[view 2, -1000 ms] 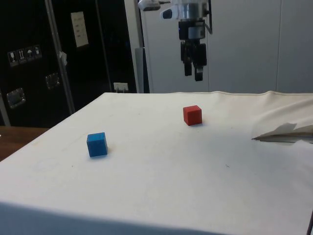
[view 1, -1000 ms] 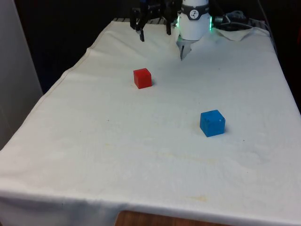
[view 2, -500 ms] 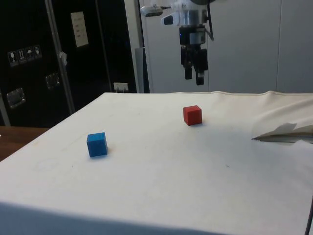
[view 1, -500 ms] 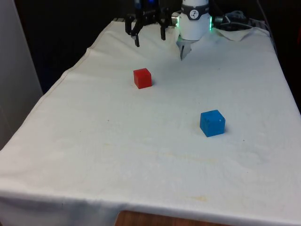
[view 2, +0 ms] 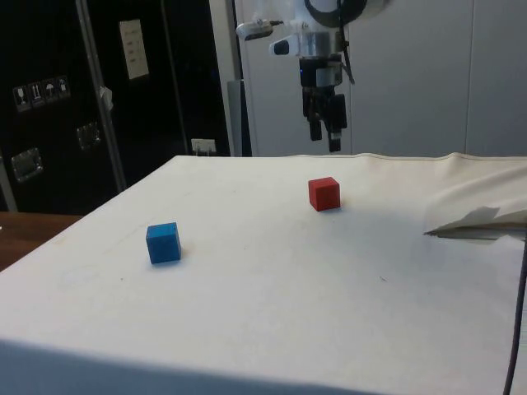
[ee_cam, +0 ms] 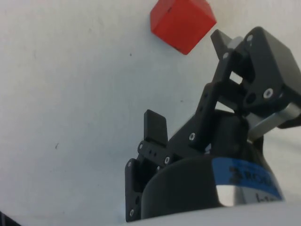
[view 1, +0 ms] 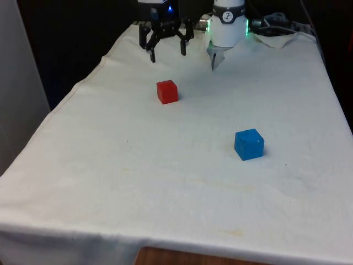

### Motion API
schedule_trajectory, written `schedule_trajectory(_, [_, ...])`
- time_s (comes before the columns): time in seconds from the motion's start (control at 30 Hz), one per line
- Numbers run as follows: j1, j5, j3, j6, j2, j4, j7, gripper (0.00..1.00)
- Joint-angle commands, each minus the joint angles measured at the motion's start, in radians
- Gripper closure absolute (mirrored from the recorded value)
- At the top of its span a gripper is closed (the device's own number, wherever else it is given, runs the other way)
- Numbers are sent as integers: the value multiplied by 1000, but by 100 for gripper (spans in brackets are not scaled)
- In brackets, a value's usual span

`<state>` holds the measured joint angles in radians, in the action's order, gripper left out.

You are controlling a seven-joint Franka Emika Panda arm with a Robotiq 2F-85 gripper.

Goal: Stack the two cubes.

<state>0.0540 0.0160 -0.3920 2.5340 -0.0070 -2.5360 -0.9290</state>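
Note:
A red cube (view 1: 167,91) rests on the white cloth toward the far end, at the front view's left of centre. A blue cube (view 1: 249,144) lies nearer the camera at the front view's right, well apart from the red one. My gripper (view 1: 167,53) hangs open and empty above the cloth, a little beyond the red cube. From the side, the gripper (view 2: 324,141) is up in the air over the far edge, with the red cube (view 2: 324,193) below it and the blue cube (view 2: 164,243) far off. At the wrist, the red cube (ee_cam: 182,22) lies just past the gripper (ee_cam: 187,77).
The robot's white base (view 1: 227,26) stands at the far end, close to the gripper. A rumpled fold of cloth (view 1: 278,37) lies beside it, also seen from the side as a raised fold (view 2: 478,220). The table's edge (view 1: 77,88) runs along the front view's left.
The open gripper has moved toward the front view's left and come lower, closer to the red cube. Both cubes stay where they were.

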Motion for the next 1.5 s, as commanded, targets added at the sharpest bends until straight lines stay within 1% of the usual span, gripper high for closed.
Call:
schedule_trajectory(0.0, [0,1,-2,5,7,2,0,0])
schedule_trajectory(0.03, [-3,16,-5,19,20,7,6,0])
schedule_trajectory(0.1, [-2,14,-8,28,35,11,5,0])
schedule_trajectory(0.17, [0,11,-7,25,34,12,4,0])
schedule_trajectory(0.3, [0,7,-7,23,32,10,1,0])
schedule_trajectory(0.47, [1,3,-6,23,46,16,4,0])
schedule_trajectory(0.6, [5,-3,-1,30,65,21,26,0])
schedule_trajectory(0.63, [2,1,-3,20,51,16,16,0])
schedule_trajectory(0.67, [6,-7,4,31,76,25,38,0])
schedule_trajectory(0.97, [7,-31,28,46,134,43,94,0])
schedule_trajectory(1.0, [6,-21,24,35,126,43,86,0])
schedule_trajectory(1.03, [7,-33,30,48,137,43,99,0])
schedule_trajectory(1.1, [7,-37,33,49,143,43,107,0])
schedule_trajectory(1.2, [9,-38,36,50,147,43,120,0])
schedule_trajectory(1.3, [8,-35,37,54,142,34,127,0])
schedule_trajectory(1.33, [8,-31,36,40,146,42,125,0])
schedule_trajectory(1.37, [8,-38,38,57,141,31,125,0])
schedule_trajectory(1.43, [7,-47,40,64,139,25,120,0])
schedule_trajectory(1.47, [6,-56,42,77,137,15,114,0])
